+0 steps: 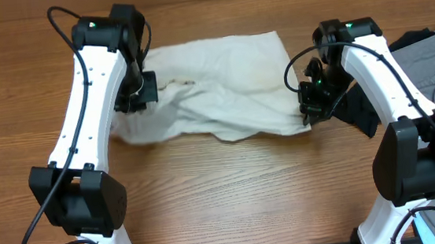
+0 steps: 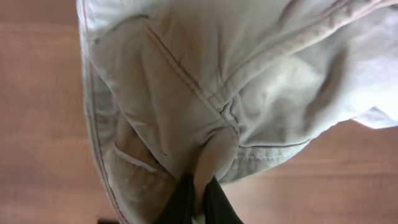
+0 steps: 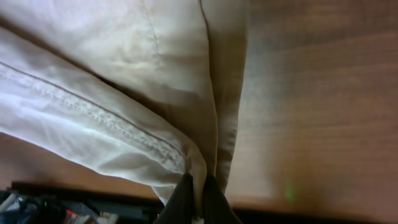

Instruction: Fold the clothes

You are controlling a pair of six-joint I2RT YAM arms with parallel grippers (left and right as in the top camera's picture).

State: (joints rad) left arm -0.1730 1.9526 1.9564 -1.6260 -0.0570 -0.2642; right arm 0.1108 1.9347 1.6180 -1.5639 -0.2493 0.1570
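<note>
- Up close on the left gripper [image 2: 199, 193]: its two dark fingers [image 2: 181, 202] are pinched tight on a bunched fold of the shorts [image 1: 222, 82]. A stitched seam runs up and away from the tips.
- Over to the right gripper [image 3: 198, 190], and it's clamped too. Its fingers [image 3: 214, 205] nip a hemmed edge of the same cloth, with fabric fanning out to one side of the tips and bare table [image 1: 232, 200] on the other.
- Pull back to the overhead view and the shorts are held up off the wood between the two pairs of fingers, one grip at each end. The middle is crumpled and ridged, the far edge runs fairly straight, and the near edge is wavy.
- My read is that this is the opening of the fold. Both ends are grasped, but the cloth isn't laid flat or doubled over yet, and no clean fold line shows anywhere.
- The next move, I'd say, calls for both arms to lower the shorts to the table together, pulling out the creases. Then one edge gets carried across onto the other. An uneven pull would likely twist that bunch in the middle.
- Furthest out, beyond the right gripper's fingers, a grey garment [image 1: 433, 63] lies well apart from the shorts and plays no part here.
</note>
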